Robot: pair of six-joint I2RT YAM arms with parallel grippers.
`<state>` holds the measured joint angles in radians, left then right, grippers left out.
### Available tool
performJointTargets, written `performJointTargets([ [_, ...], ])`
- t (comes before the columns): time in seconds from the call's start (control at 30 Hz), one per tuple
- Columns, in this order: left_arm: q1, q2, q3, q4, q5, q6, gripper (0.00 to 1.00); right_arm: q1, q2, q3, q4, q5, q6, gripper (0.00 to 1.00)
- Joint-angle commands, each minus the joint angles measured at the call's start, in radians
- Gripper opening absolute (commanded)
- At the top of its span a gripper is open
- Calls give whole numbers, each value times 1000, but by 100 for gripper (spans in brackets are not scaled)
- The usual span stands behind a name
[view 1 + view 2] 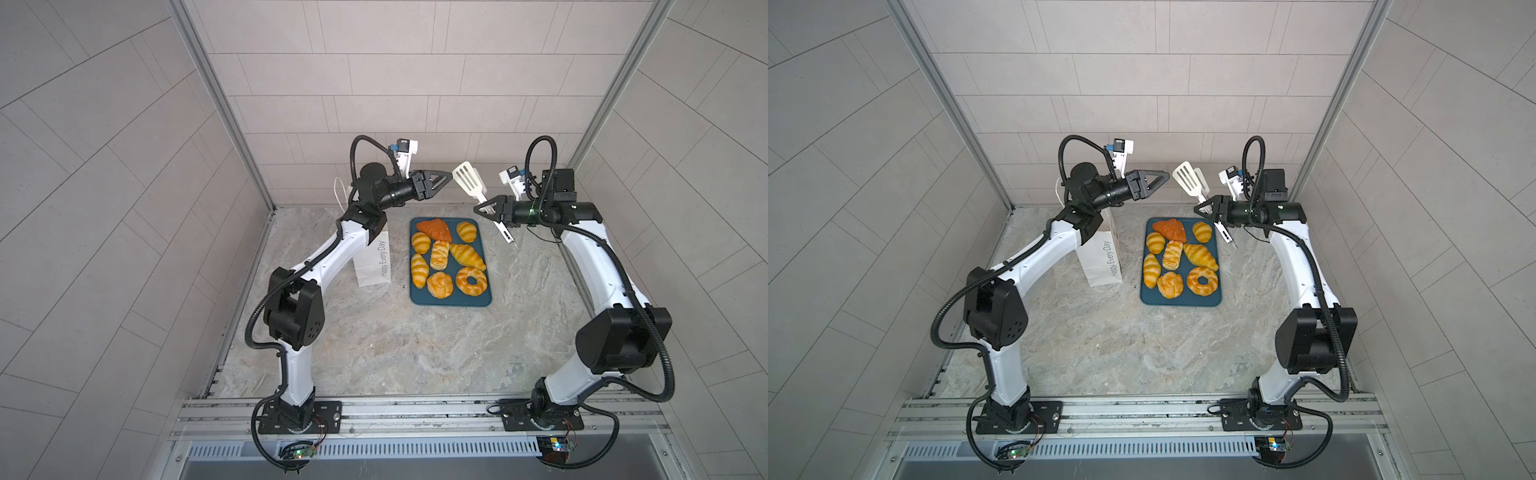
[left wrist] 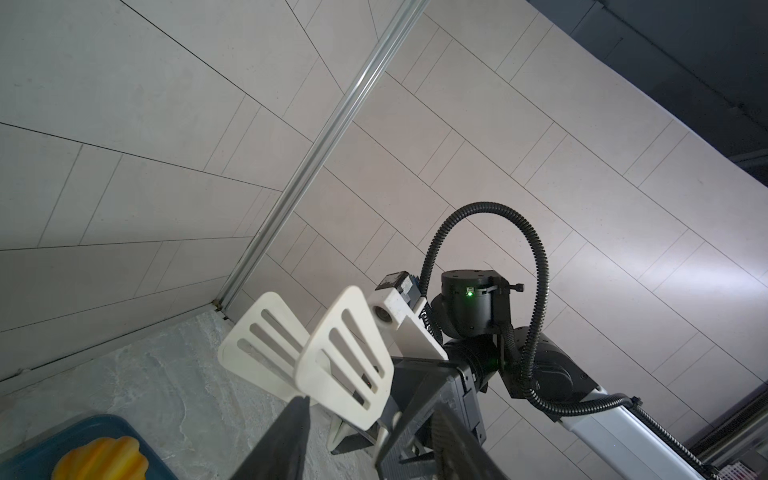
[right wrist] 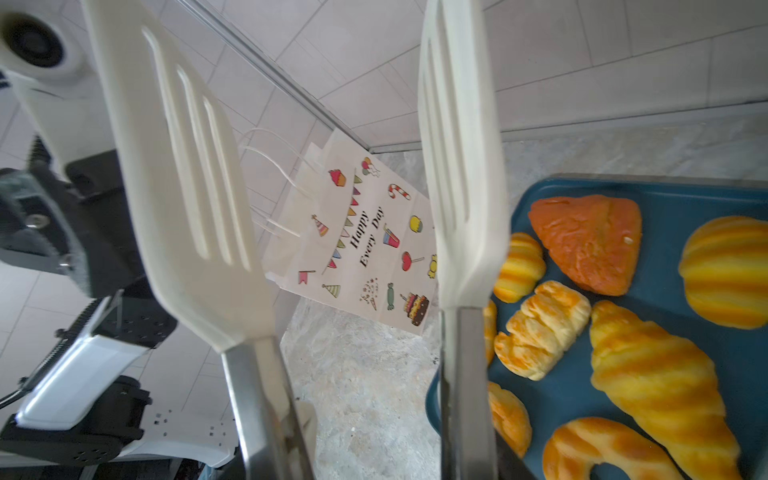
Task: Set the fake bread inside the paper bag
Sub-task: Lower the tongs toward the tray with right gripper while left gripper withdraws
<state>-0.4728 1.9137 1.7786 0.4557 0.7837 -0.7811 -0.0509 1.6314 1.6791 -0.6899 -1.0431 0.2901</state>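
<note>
Marble tabletop (image 1: 374, 345) | your left gripper (image 1: 444, 178) gapes empty | your right gripper (image 1: 480, 206) clamps the tongs (image 1: 468, 176) | fake bread (image 1: 467, 254) sits on tray (image 1: 451, 301)

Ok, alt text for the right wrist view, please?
White slotted tongs, blades spread apart, fill the foreground. Between the blades a white paper bag printed with party drawings and "Happy Every Day" stands on the marble table; beside it a teal tray holds glossy toy pastries.

Both arms raised, elbows bent; L gripper (image 1: 448, 176) prob. parted, empty; R gripper (image 1: 484, 209) clamps tongs (image 1: 467, 176).
</note>
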Motion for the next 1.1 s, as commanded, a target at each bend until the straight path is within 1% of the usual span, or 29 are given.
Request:
performJointTargets([
  [0.0,-2,-72,-1,-157,-58,121,55,-1,16,23,-99,121,-105,61],
  [0.1,-1,-96,-1,-288,-129,190,57,5,16,19,-132,244,-133,61],
  [0.2,-3,-119,4,-413,-207,254,62,19,14,20,-171,392,-167,61],
  [0.3,-3,-139,4,-493,-263,294,64,49,15,16,-196,531,-189,60],
  [0.37,-4,-155,8,-551,-306,320,66,78,16,15,-212,638,-201,61],
  [0.57,-10,-195,41,-771,-484,408,66,201,32,21,-269,965,-241,62],
  [0.63,-17,-205,54,-844,-544,428,67,238,36,21,-282,1045,-255,63],
  [0.73,-22,-233,50,-911,-626,443,68,276,32,10,-300,1108,-280,63],
  [0.8,-23,-262,39,-941,-677,453,75,306,26,0,-317,1155,-297,64],
  [0.9,-26,-317,13,-982,-748,472,77,361,12,-24,-350,1231,-315,65],
  [0.97,-27,-363,-6,-1011,-804,492,81,401,2,-41,-383,1260,-311,66],
  [1.07,-27,-442,-43,-1052,-903,523,83,446,-30,-101,-399,1280,-299,65],
])
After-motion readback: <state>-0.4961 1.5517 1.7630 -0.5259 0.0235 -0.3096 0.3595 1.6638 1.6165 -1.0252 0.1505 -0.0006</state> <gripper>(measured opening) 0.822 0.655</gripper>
